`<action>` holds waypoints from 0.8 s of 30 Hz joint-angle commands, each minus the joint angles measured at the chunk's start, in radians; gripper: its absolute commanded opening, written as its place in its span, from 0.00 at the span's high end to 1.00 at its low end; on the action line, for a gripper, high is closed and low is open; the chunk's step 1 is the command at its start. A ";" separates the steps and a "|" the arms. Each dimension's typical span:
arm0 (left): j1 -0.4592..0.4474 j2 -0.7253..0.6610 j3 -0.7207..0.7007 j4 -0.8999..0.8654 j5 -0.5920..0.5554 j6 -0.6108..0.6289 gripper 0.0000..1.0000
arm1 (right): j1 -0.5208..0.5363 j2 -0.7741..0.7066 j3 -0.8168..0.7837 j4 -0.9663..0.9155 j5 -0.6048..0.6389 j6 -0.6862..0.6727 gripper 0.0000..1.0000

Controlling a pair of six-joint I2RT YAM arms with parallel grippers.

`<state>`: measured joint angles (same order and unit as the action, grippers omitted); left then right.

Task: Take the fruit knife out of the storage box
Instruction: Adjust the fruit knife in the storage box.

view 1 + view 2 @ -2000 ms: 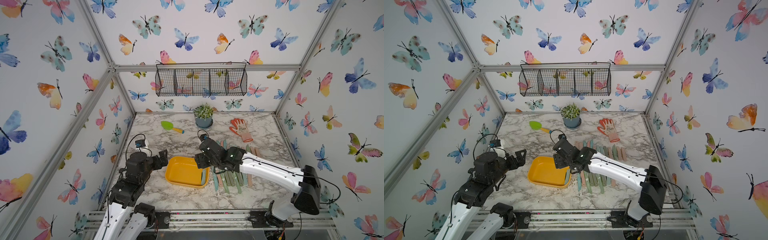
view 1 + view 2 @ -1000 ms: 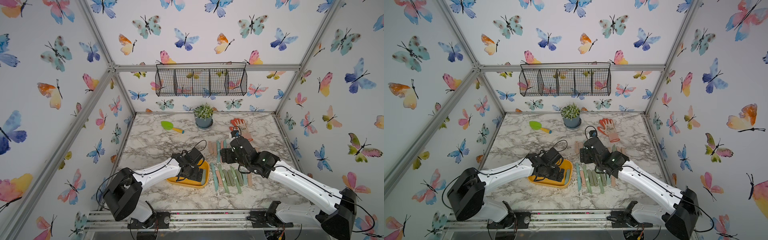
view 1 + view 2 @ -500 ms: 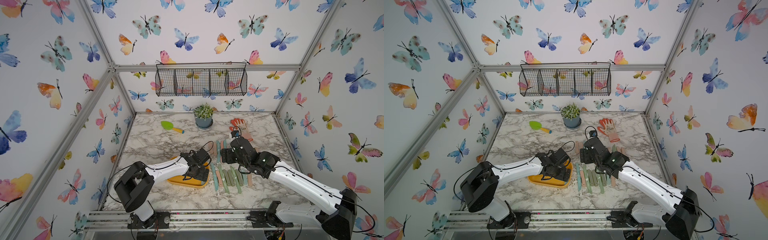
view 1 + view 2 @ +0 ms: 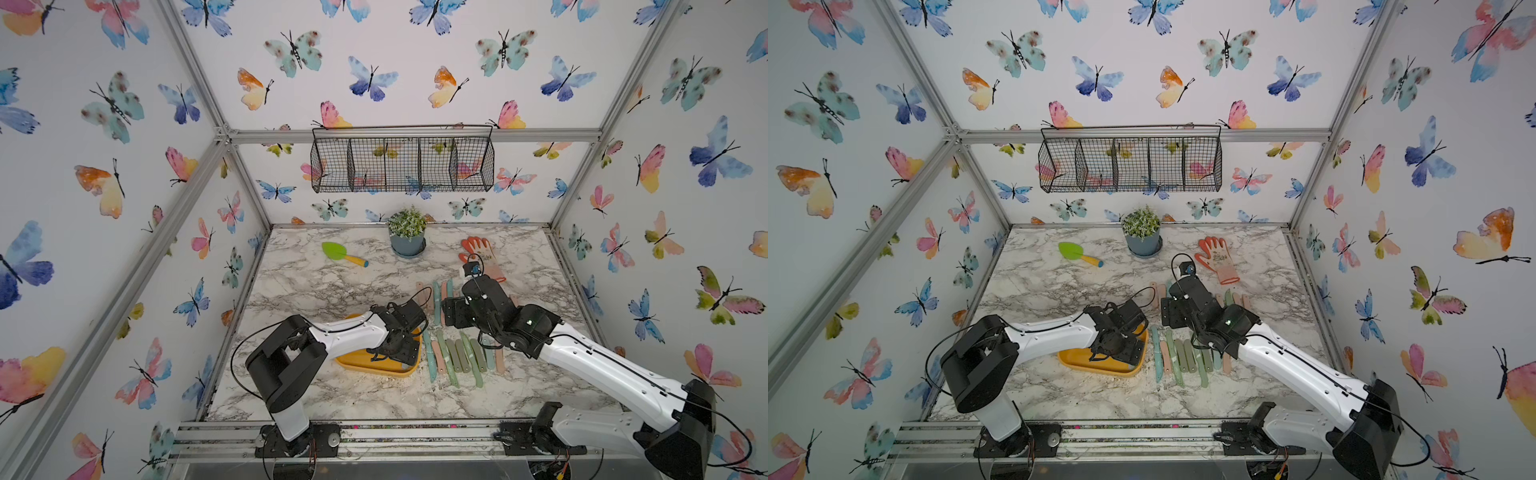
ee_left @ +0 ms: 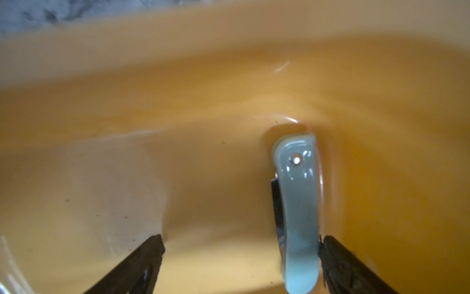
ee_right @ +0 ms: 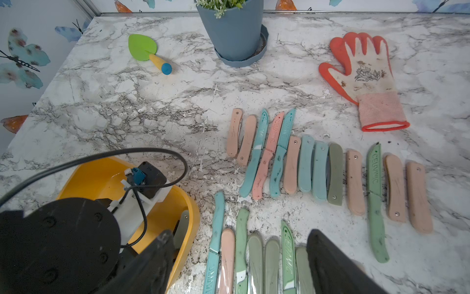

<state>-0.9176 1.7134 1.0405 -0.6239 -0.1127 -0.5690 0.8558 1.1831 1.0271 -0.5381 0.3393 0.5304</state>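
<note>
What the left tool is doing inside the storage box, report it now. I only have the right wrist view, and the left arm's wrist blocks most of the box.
Observer: In the left wrist view, the left tool is open and down inside the storage box. The fruit knife lies between its fingers.
Operator: Give me the contact.
Observer: One finger sits against the knife's side. The other stands well apart from it, so the knife is not gripped yet.
</note>
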 commanded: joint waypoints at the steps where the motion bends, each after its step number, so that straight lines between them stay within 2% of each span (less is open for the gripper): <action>1: 0.000 0.015 0.035 -0.085 -0.169 -0.066 0.07 | -0.007 -0.017 -0.001 0.010 0.003 -0.004 0.16; 5: 0.024 0.022 0.044 -0.097 -0.209 -0.091 0.10 | -0.008 -0.017 -0.001 0.011 -0.006 -0.003 0.16; 11: 0.080 -0.005 0.040 -0.106 -0.217 -0.104 0.21 | -0.007 -0.015 -0.003 0.014 -0.014 -0.003 0.16; 15: 0.096 -0.041 0.035 -0.096 -0.217 -0.105 0.22 | -0.007 0.001 -0.006 0.028 -0.039 -0.014 0.16; 20: 0.102 -0.176 0.026 -0.045 -0.173 -0.080 0.05 | -0.008 0.056 -0.015 0.138 -0.253 -0.141 0.15; 24: 0.200 -0.308 0.024 -0.051 -0.127 -0.080 0.02 | 0.000 0.158 0.032 0.176 -0.464 -0.293 0.25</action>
<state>-0.7921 1.5070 1.0641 -0.6762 -0.2737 -0.6518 0.8516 1.2858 1.0252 -0.4183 0.0700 0.3702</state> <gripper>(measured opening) 0.972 0.761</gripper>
